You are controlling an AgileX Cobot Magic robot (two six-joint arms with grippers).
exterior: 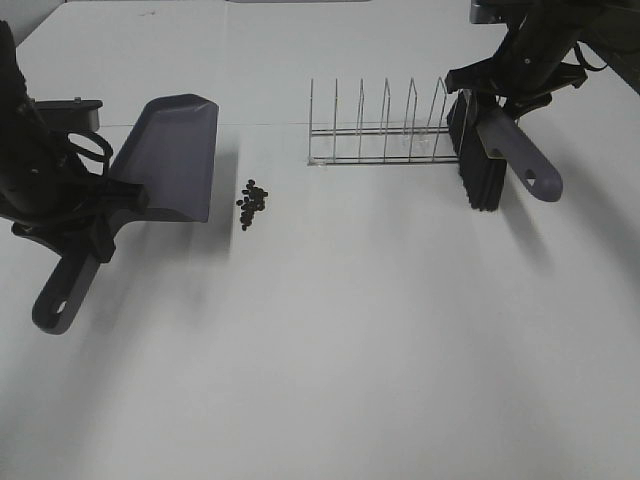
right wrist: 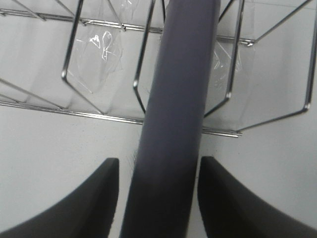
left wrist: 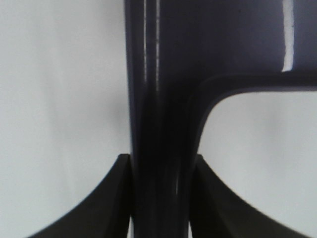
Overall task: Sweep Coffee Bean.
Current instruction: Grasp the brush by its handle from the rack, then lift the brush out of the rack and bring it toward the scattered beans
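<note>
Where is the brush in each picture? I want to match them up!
Exterior high: the brush is at the upper right, at the right end of the wire rack.
Left wrist: not in it; only the dustpan and the white table show.
Right wrist: the brush handle runs through the middle, with the wire rack behind it.
Shared landmark: the wire rack, in the exterior high and right wrist views.

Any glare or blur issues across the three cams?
Exterior high: white table washed out, small dark coffee beans still distinct. Left wrist: glossy purple-grey plastic dustpan soft, bright glare streaks. Right wrist: purple-grey brush handle blurred, chrome wire rack sharper.
</note>
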